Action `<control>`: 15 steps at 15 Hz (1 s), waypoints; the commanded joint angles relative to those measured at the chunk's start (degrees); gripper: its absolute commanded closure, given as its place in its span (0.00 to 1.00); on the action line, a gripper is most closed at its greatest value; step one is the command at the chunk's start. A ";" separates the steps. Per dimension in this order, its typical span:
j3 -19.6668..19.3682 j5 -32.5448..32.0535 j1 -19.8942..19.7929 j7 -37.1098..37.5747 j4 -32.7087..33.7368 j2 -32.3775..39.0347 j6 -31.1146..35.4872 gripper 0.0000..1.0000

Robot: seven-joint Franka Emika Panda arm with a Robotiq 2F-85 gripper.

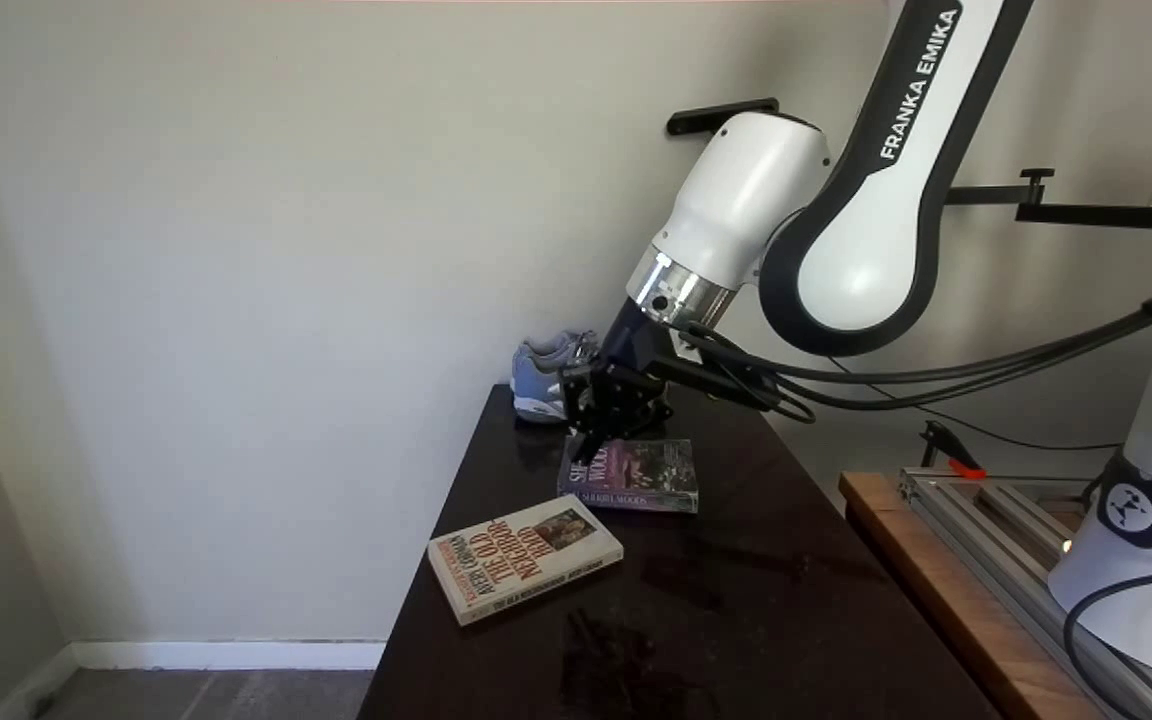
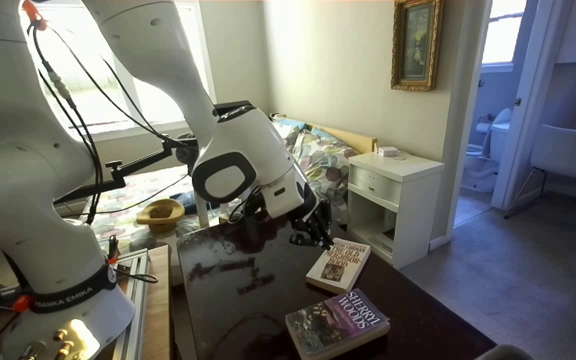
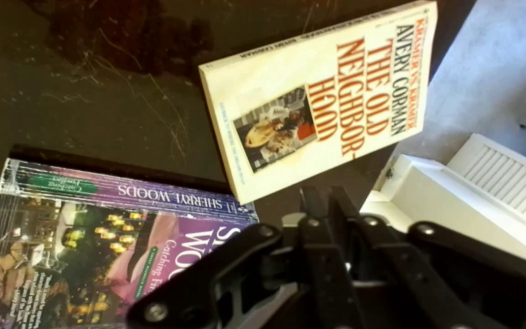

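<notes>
My gripper [image 1: 586,450] is black and points down over the dark table. In the wrist view its fingertips [image 3: 327,196] are almost together, with a narrow gap and nothing seen between them. It is nearest to two paperback books. The cream book "The Old Neighborhood" [image 3: 331,98] lies flat, and its edge is just beyond the fingertips in that view. It also shows in both exterior views [image 1: 526,555] [image 2: 339,265]. The purple Sherryl Woods book [image 3: 89,246] lies beside it, partly hidden by the gripper; it also shows in both exterior views [image 1: 631,472] [image 2: 337,322]. I see no contact.
Blue sneakers [image 1: 539,385] stand on the dark table [image 1: 756,620] by the wall. A white nightstand [image 2: 418,210] stands past the table's edge. A bed with a tan hat [image 2: 160,212] lies behind. The robot's base bench [image 1: 976,590] adjoins the table.
</notes>
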 commanded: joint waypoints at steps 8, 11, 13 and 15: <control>15.90 -5.63 -17.09 -11.81 4.26 0.73 -17.18 0.09; 18.68 -6.73 -20.22 -21.08 4.98 0.38 -20.67 0.00; 19.49 -7.45 -21.21 -27.00 5.78 -0.03 -23.49 0.00; 8.15 -2.36 -8.84 -35.63 6.58 -1.70 -25.75 0.00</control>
